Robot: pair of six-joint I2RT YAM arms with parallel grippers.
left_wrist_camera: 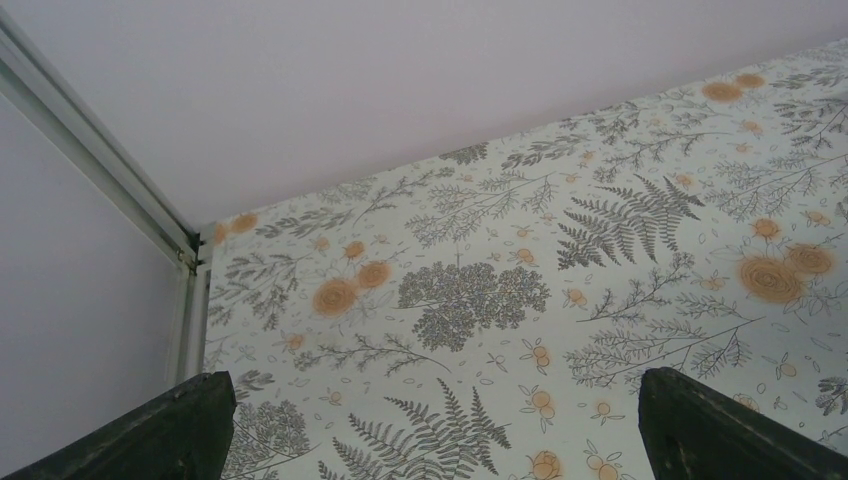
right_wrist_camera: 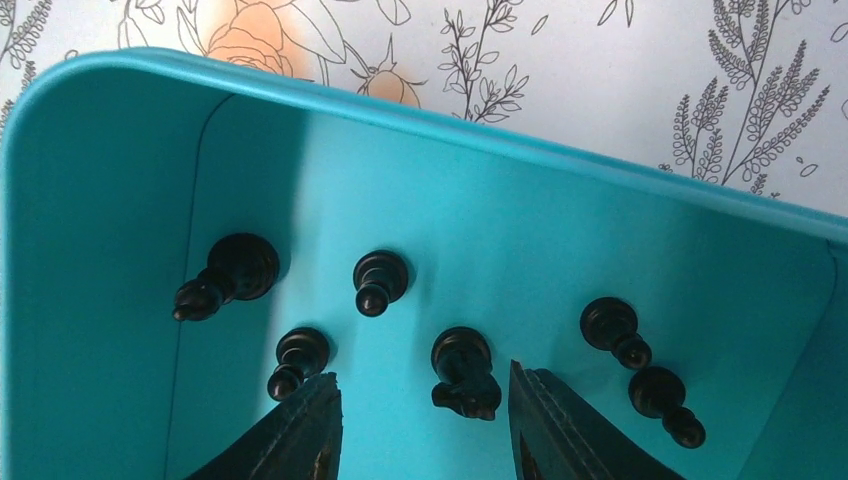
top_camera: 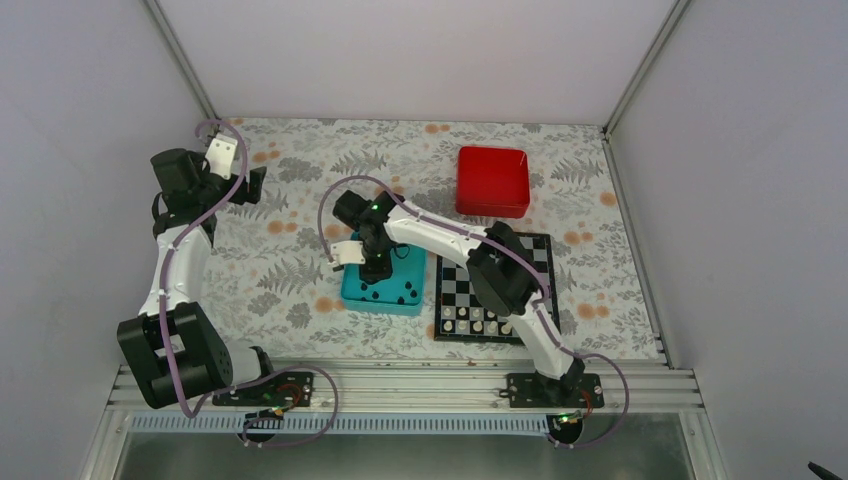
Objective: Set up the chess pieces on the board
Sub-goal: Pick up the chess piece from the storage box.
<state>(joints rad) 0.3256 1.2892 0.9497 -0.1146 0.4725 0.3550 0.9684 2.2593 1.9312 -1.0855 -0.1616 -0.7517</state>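
Over the teal tray (right_wrist_camera: 500, 135), right pincer (right_wrist_camera: 420, 372) stands half-open astride 1 of 6 visible unplaced black chess pieces (right_wrist_camera: 462, 370); left pincer (left_wrist_camera: 432, 380) wide, empty.

Six black chess pieces (right_wrist_camera: 380, 280) lie scattered on the teal tray (right_wrist_camera: 100, 60) floor, a knight (right_wrist_camera: 463, 372) at six o'clock among them. The black-and-grey checkered board (top_camera: 452, 292) lies flat at the tray's three o'clock.

Red square tray (top_camera: 493, 181) lies near the far edge of the floral-print table (top_camera: 290, 260), right of centre. Teal square tray (top_camera: 350, 292) sits mid-table toward the near edge, well apart from it. Plain white walls (top_camera: 400, 50) enclose three sides.
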